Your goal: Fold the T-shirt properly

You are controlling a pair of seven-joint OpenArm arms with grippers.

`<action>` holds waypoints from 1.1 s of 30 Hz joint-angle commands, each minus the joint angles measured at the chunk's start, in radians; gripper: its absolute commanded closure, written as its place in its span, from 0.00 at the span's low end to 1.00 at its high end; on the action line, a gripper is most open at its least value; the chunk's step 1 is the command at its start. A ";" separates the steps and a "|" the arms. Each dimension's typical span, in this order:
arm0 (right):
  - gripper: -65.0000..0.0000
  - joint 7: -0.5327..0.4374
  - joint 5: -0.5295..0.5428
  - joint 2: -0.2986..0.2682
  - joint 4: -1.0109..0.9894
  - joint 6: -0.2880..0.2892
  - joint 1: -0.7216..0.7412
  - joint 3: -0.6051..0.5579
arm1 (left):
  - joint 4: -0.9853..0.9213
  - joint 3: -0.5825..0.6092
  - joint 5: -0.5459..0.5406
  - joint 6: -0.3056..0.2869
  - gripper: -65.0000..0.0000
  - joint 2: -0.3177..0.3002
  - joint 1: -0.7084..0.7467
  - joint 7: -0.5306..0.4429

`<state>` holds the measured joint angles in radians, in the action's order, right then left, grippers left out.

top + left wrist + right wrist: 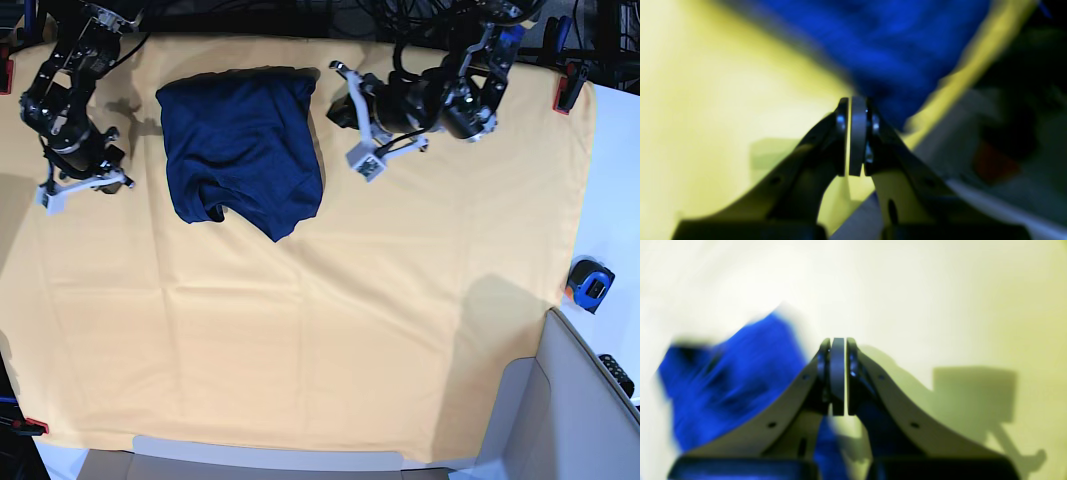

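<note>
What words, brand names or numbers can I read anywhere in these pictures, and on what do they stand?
None can be read.
T-shirt: plain dark blue fabric, no print or label showing.
Yellow-orange table cloth: no markings.
Blue and black object past the cloth's right edge: any lettering on it is too small to read.
Both wrist views: too blurred to show any text.

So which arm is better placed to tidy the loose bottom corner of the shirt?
Probably the left: its pincer is nearer the shirt corner than the right pincer.
</note>
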<state>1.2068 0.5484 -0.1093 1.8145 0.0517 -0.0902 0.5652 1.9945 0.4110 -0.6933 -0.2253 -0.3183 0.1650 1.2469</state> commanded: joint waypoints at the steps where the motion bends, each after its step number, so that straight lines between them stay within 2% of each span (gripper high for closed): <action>1: 1.00 -0.012 0.016 -0.031 0.035 0.007 0.002 0.036 | 0.044 -0.045 -0.022 -0.009 0.99 -0.015 0.031 -0.034; 5: 1.00 -0.011 0.016 -0.056 0.077 0.007 -0.099 0.126 | 0.050 -0.272 -0.021 -0.009 0.99 -0.071 0.196 -0.131; 9: 1.00 -0.012 0.016 -0.051 0.083 0.009 -0.290 0.129 | 0.052 -0.499 -0.022 -0.009 0.99 -0.075 0.434 -0.263; 11: 1.00 -0.014 0.016 -0.030 0.083 0.009 -0.382 0.135 | 0.050 -0.558 -0.024 -0.009 0.99 -0.057 0.529 -0.307; 14: 1.00 -0.014 0.016 0.021 0.078 0.009 -0.480 0.137 | 0.035 -0.614 -0.024 -0.009 0.99 0.017 0.615 -0.318; 16: 1.00 -0.014 0.016 0.061 0.067 0.009 -0.543 0.137 | 0.001 -0.630 -0.024 -0.009 0.99 0.060 0.660 -0.318; 19: 1.00 -0.014 0.016 0.119 0.024 0.009 -0.593 0.135 | -0.085 -0.591 -0.026 -0.009 0.99 0.060 0.670 -0.329; 21: 1.00 -0.014 0.016 0.135 -0.017 0.007 -0.612 0.131 | -0.149 -0.581 -0.026 -0.009 1.00 0.061 0.670 -0.332; 28: 1.00 -0.014 0.016 0.144 -0.124 0.007 -0.636 0.135 | -0.306 -0.556 -0.026 -0.010 1.00 0.063 0.698 -0.507; 33: 1.00 -0.014 0.017 0.141 0.028 0.007 -0.705 0.135 | -0.304 -0.562 -0.026 -0.010 1.00 0.061 0.706 -0.525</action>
<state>1.1168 0.6086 -0.0021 1.8748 0.0772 -0.7460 0.7109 1.6756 -0.1429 -0.7113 -0.2340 -0.2489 0.8551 0.7303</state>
